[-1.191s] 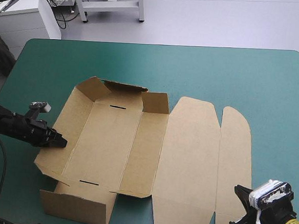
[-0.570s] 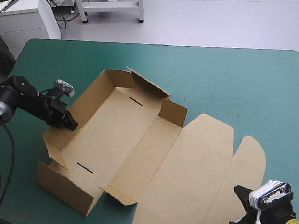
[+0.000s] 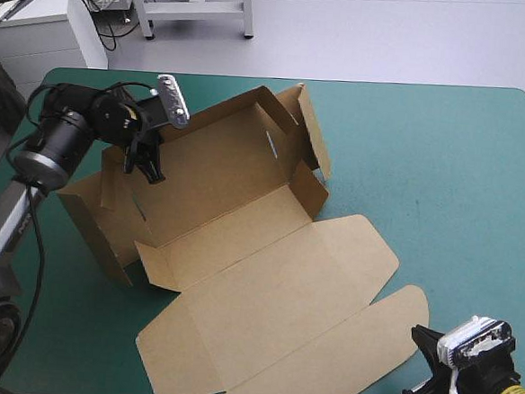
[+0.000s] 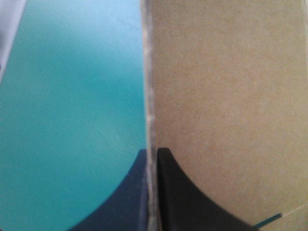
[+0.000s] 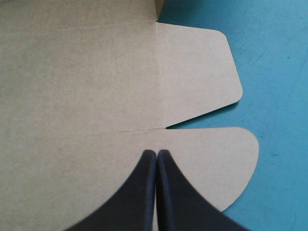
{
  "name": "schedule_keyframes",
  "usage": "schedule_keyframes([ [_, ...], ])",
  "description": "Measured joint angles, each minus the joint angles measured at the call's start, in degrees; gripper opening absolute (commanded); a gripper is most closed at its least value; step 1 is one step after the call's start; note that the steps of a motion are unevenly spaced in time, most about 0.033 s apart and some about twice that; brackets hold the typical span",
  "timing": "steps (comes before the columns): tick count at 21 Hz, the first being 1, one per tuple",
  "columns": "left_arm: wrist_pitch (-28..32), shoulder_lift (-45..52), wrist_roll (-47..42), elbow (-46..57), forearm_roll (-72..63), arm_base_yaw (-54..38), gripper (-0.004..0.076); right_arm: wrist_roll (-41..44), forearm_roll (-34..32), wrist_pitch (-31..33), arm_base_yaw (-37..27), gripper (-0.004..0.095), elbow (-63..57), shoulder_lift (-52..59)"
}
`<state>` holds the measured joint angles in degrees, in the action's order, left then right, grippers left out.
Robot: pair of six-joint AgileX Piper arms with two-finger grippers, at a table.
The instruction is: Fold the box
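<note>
Swung toward the teal-green table's [image 3: 428, 154] far-left corner, the one brown cut-board box [image 3: 268, 242] is lying askew; my left claw [image 4: 153, 156] is pinching one wall, my right claw [image 5: 156, 154] is hanging closed over its flap.

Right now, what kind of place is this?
Probably a robot workbench, maybe in a lab. A table with a teal-green cover holds a half-folded brown box; the left gripper pinches its wall, and the right gripper is shut.
</note>
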<state>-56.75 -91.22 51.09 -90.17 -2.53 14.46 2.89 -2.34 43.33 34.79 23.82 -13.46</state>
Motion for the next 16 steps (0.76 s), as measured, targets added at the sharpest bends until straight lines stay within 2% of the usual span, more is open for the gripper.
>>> schedule_keyframes([
  [5,3.17,-2.62,-0.31,-0.85,15.46,13.48,-0.001,0.18,0.0,0.0,0.0,-0.002,0.0,0.0],
  [9,4.56,-2.37,-2.18,-1.19,22.69,21.9,-0.001,0.23,0.0,0.0,0.0,-0.002,0.0,0.0],
  [16,5.31,1.1,-4.71,2.67,27.78,29.36,-0.001,0.29,0.0,0.0,0.0,-0.002,0.0,0.0],
])
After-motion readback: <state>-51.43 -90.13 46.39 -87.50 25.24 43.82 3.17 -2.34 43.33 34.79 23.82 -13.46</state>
